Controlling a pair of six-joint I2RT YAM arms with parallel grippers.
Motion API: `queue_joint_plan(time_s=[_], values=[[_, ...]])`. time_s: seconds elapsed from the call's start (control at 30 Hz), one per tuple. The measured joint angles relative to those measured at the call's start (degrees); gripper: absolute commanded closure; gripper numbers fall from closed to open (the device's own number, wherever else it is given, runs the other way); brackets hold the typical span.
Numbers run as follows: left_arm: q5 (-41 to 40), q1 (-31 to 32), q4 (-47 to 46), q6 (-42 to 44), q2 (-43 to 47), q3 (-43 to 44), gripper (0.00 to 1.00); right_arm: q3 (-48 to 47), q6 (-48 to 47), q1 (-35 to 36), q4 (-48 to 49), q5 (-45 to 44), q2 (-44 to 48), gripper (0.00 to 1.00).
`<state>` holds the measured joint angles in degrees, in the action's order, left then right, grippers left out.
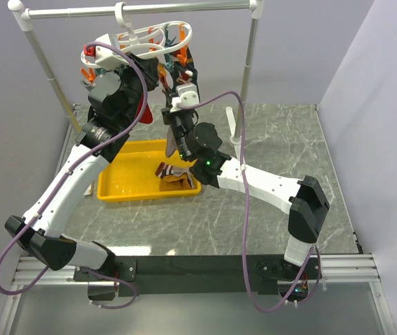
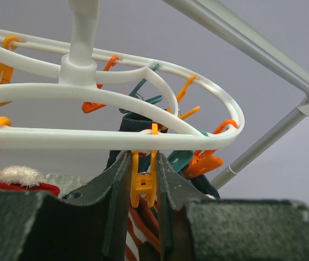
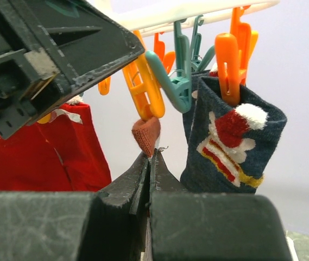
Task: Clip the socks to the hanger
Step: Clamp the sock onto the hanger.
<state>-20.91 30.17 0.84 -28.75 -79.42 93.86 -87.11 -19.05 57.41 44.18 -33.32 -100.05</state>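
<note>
The white oval hanger [image 1: 158, 36] hangs by its hook from the rail; it also shows in the left wrist view [image 2: 159, 138]. My left gripper [image 2: 143, 159] is raised to the ring [image 1: 155, 70] and shut on an orange clothespin [image 2: 143, 185]. My right gripper [image 3: 150, 155], just below it [image 1: 178, 89], is shut on a rust-orange sock [image 3: 146, 136]. The sock's tip sits at the mouth of that orange clothespin [image 3: 146, 92]. A red sock [image 3: 62, 152] and a navy sock with a Santa-hat pattern [image 3: 233, 141] hang clipped on either side.
A yellow tray [image 1: 125, 183] on the grey marble table holds more socks [image 1: 174, 174]. The white pole-and-rail stand [image 1: 142, 10] spans the back, with one leg [image 1: 250, 59] at the right. Teal and orange clothespins [image 3: 181, 76] dangle close around the grippers.
</note>
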Motion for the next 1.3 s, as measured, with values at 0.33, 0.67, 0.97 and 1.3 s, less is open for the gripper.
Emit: queue_joint_plan(time_s=[0.33,0.67,0.97,1.3], values=[[-0.6,0.6,0.1,-0.5,0.0,0.0,0.74,0.0,-1.0,0.4,1.0,0.2,-0.6,1.0],[-1.5,0.9,0.5,-0.9,0.0,0.0,0.74,-0.8,-4.5,0.4,2.6,0.5,-1.0,1.0],[-1.9,1.4,0.7,-0.9,-0.3,0.6,0.74,-0.9,-6.8,0.4,3.1,2.8,-1.4,1.0],[-2.0,1.4,0.7,-0.9,-0.3,0.7,0.74,-1.8,-8.6,0.4,3.5,3.0,-1.8,1.0]])
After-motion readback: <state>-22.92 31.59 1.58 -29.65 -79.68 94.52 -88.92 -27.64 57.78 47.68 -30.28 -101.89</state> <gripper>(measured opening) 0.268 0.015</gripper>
